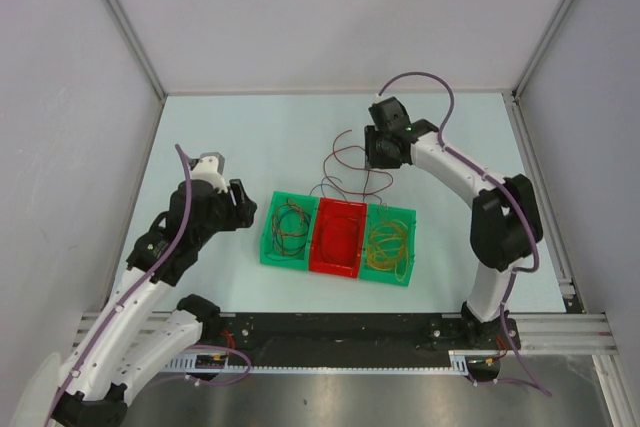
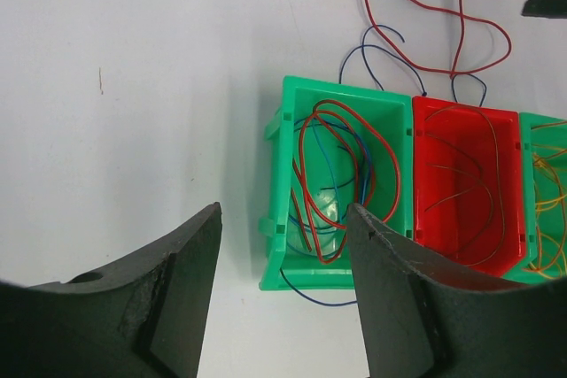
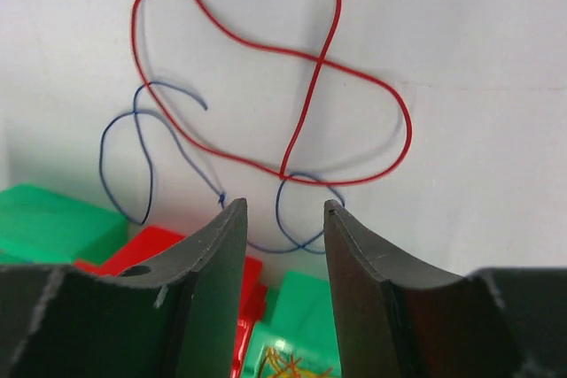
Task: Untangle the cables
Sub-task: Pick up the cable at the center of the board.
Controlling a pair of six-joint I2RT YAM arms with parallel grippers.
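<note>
The cables are thin, limp wires in loose loops. A long red cable (image 3: 317, 59) lies in a wide figure-of-eight on the pale tabletop (image 1: 220, 137), behind a row of three open rectangular bins. A blue cable (image 3: 101, 161) curls beside and under it, and the two cross in several places. More red and blue loops fill the left green plastic bin (image 1: 268, 247), and one blue strand trails out past its near wall onto the tabletop. The red plastic bin (image 1: 335, 265) in the middle holds a few thin strands. The yellow-orange cables (image 1: 388, 242) are coiled in the right green plastic bin (image 1: 411, 227). The bins stand touching side by side, near the middle of the tabletop.

The left end effector (image 1: 240, 205) hangs just left of the left green bin with its fingers spread wide, nothing between them. The right end effector (image 3: 283, 210) is over the loose loops behind the bins, its fingers partly apart. A small blue loop shows in the gap, and I cannot tell whether it touches either finger.

Bare tabletop runs to the left of the bins and on to the back edge. White wall panels (image 1: 330, 7) close the left, back and right sides. A metal rail (image 1: 340, 327) runs along the near edge.
</note>
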